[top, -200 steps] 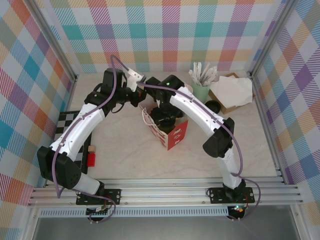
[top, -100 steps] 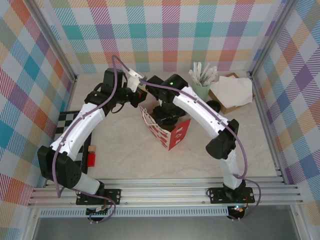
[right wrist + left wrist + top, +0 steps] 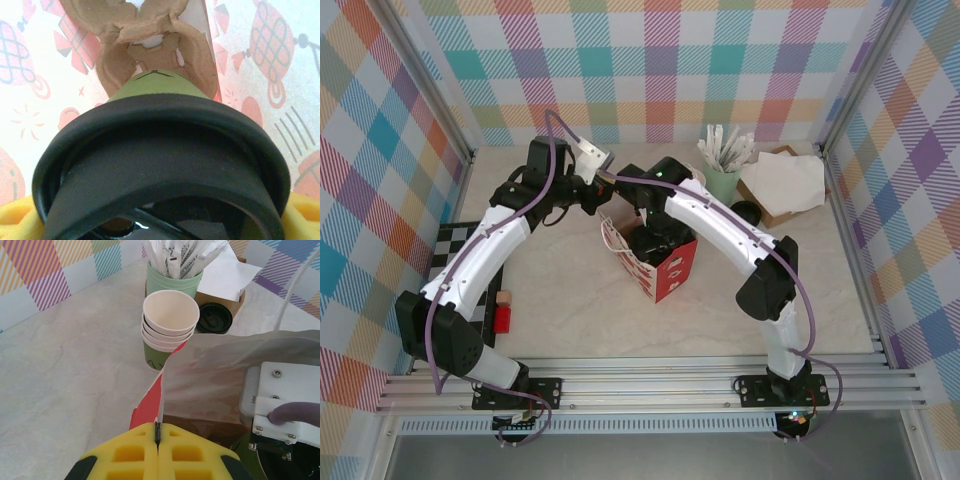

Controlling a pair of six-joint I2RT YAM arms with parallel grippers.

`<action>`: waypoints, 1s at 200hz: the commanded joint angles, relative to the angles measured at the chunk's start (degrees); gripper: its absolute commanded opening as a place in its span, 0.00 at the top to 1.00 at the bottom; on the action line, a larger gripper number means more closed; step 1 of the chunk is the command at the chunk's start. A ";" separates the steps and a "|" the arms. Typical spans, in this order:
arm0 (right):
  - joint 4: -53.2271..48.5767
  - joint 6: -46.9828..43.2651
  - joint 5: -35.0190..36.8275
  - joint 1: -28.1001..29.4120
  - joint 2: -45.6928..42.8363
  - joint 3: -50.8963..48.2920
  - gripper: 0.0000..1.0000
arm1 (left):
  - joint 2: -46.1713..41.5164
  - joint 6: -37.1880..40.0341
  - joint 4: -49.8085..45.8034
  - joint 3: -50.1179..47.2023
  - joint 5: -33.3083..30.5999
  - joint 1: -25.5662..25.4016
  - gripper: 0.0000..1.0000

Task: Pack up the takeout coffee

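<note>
Two end effectors meet at one paper bag [image 3: 210, 370]. The left end effector [image 3: 157, 432] is pinched shut on its rim, bottom centre of the left wrist view. The right end effector [image 3: 160, 215] clasps the takeout coffee [image 3: 155, 90], apparently inside the bag: the right wrist view shows printed walls around the cup.

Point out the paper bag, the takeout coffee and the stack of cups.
paper bag [image 3: 675, 272]: top external view, on its red side panel.
takeout coffee [image 3: 160, 145]: right wrist view, on its black lid's rim.
stack of cups [image 3: 171, 315]: left wrist view, inside the top cup.
</note>
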 commanded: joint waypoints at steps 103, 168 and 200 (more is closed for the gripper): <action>-9.41 -1.65 1.93 -0.61 0.56 -4.56 0.41 | 0.20 0.61 -1.06 2.49 -0.08 -0.37 1.00; -4.64 -2.97 1.61 -0.79 0.69 -6.37 0.44 | -0.28 0.52 -1.39 2.39 -0.06 -0.37 1.00; -4.00 -3.28 1.66 -0.86 0.35 -7.23 0.44 | -0.24 0.27 -1.27 2.04 -0.09 -0.29 1.00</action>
